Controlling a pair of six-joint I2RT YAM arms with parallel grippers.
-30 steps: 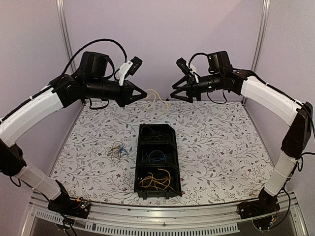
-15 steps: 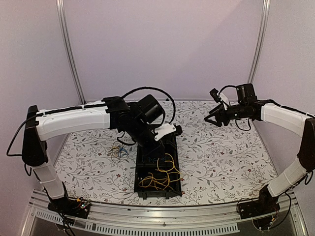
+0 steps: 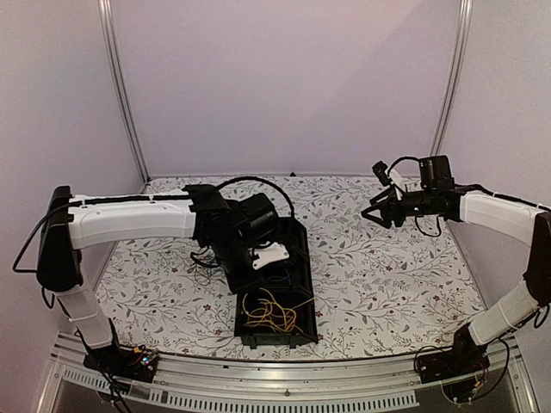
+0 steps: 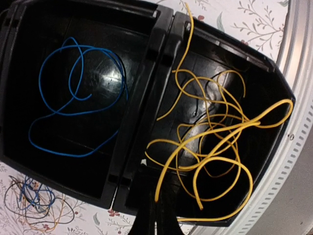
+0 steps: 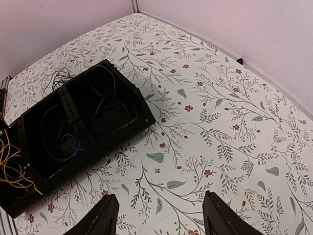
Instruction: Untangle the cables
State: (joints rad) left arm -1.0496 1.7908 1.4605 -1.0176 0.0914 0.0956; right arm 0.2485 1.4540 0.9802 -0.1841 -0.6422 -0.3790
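Observation:
A black tray (image 3: 299,234) with three compartments lies mid-table. Yellow cables (image 3: 270,311) fill its near compartment, also seen in the left wrist view as yellow cables (image 4: 215,142). A blue cable (image 4: 73,98) lies in the middle compartment and a thin dark cable (image 5: 110,105) in the far one. A small mixed tangle (image 4: 32,205) rests on the table beside the tray. My left gripper (image 4: 157,215) hangs low over the tray, shut on the end of one yellow cable. My right gripper (image 5: 159,220) is open and holds nothing, up over the patterned cloth right of the tray.
The left arm (image 3: 138,219) reaches across the left half of the table and hides part of the tangle. A metal rail (image 3: 284,372) runs along the near edge. Walls close in the back and both sides.
The left arm swung down from high at the back to the tray, carrying a yellow cable that now lies in the near compartment. The right arm dropped and drew back to the right.

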